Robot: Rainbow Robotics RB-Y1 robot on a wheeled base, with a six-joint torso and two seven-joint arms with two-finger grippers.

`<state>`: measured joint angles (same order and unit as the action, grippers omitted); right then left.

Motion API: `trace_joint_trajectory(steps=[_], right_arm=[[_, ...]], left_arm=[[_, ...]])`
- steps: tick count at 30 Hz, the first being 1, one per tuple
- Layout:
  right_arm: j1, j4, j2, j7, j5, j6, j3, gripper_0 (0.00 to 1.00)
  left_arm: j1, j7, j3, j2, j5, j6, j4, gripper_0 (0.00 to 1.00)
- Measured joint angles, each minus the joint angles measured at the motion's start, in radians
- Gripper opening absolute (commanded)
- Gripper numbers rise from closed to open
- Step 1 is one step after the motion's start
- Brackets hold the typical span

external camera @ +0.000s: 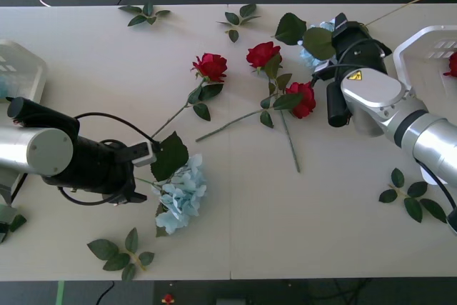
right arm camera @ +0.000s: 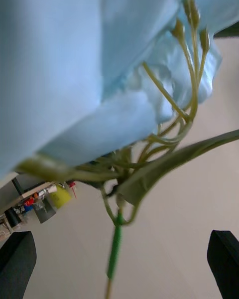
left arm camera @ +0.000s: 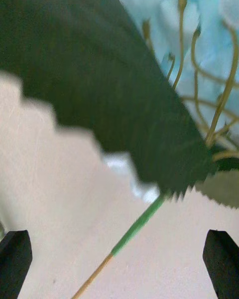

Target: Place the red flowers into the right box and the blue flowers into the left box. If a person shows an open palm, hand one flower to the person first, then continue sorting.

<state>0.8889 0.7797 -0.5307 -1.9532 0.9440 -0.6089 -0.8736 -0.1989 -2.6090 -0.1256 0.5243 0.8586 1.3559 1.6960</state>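
The pale beige table (external camera: pixel 300 233) is carrying everything, with the thick-walled white plastic bin (external camera: pixel 21 69) lying behind the left arm and the thin-rimmed white shallow tray (external camera: pixel 421 44) lying just beyond the right arm's elbow. Three red artificial roses (external camera: pixel 211 66) are lying between the two arms, their thin green stems running diagonally toward the near edge and their heads pointing away. The left gripper (left arm camera: pixel 119 259) is reaching in low and level from the left, its black fingers (left arm camera: pixel 15 259) standing spread apart, with a fluffy pale blue hydrangea head (external camera: pixel 182 194) lying just ahead of them; that flower's stem is running back toward the gripper and its head is pointing away, a big dark leaf (left arm camera: pixel 99 79) overhanging. The right gripper (right arm camera: pixel 119 259) is angling across from the right, its fingers likewise parted, facing a second pale blue flower (right arm camera: pixel 74 55) whose green stem is lying between them along the gripper's axis without touching either.
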Motion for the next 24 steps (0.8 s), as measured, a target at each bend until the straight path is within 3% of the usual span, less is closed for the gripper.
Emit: trace_joint_trajectory(steps=[17, 24], right_arm=[[0.061, -0.130, 0.011, 0.017, -0.003, 0.022, 0.000, 1.00], [0.061, -0.163, 0.011, 0.025, -0.096, 0.022, 0.000, 1.00]], left_arm=[[0.042, 0.000, -0.001, 0.026, -0.027, -0.079, 0.002, 1.00], [0.049, 0.000, -0.035, 0.027, -0.046, -0.141, 0.002, 1.00]])
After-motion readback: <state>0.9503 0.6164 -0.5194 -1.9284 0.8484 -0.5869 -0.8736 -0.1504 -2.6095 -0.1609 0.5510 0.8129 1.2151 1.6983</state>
